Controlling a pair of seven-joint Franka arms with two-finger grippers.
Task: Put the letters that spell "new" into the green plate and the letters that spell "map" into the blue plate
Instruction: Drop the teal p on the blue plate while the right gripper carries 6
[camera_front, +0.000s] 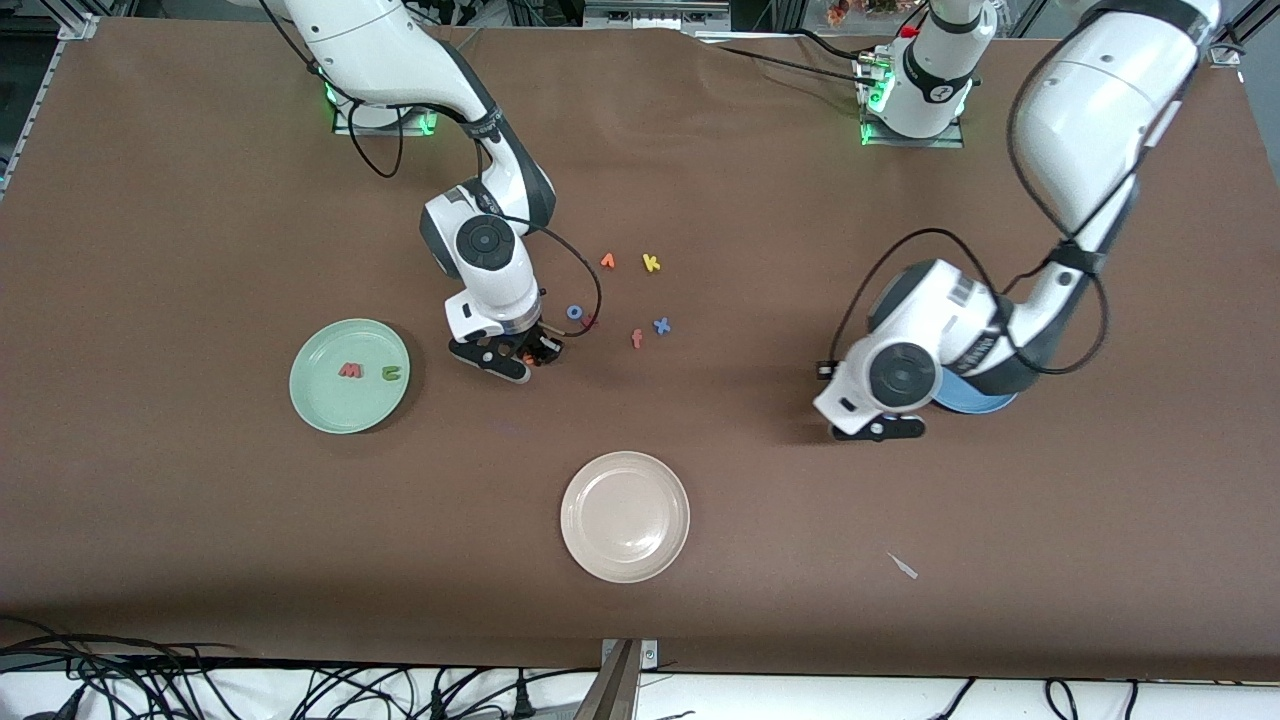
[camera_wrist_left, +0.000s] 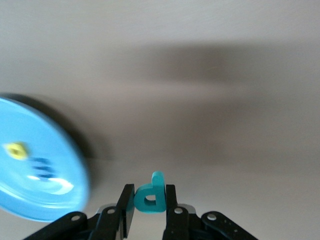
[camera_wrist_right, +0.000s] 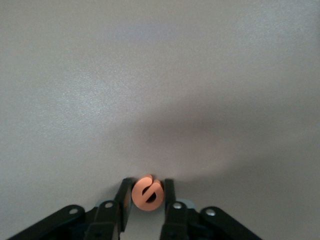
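Right gripper (camera_wrist_right: 146, 194) down at the surface (camera_front: 200, 560), jaws clenched on the orange "e" (camera_wrist_right: 147, 192), which sits upright between the fingertips in the right wrist view. Position in the front view: about a plate's width from the green plate (camera_front: 330, 410), on the side toward the left arm's end of the surface, near the blue "o" (camera_front: 575, 312). Green plate already carrying the red-pink "w" (camera_front: 350, 370) and the green "n" (camera_front: 391, 373); "e" the last of that word, so a short carry toward the right arm's end judged sufficient, right arm plainly the nearer. Left gripper (camera_wrist_left: 150, 200) clamped on the teal "p" (camera_wrist_left: 151, 196), letter standing on edge between the jaws. Blue plate (camera_wrist_left: 60, 200) seen just beside that gripper in the left wrist view, holding the yellow "a" (camera_wrist_left: 16, 150) and a dark blue letter, blurred, likely the "m" (camera_wrist_left: 41, 167); in the front view largely hidden under the left arm. Short sideways shift over the rim judged all that remains there. Left over on the surface: yellow "k" (camera_front: 651, 263), blue "x" (camera_front: 661, 325), salmon "f" (camera_front: 636, 339), small orange angular letter (camera_front: 607, 261), cream-white plate (camera_front: 625, 572).
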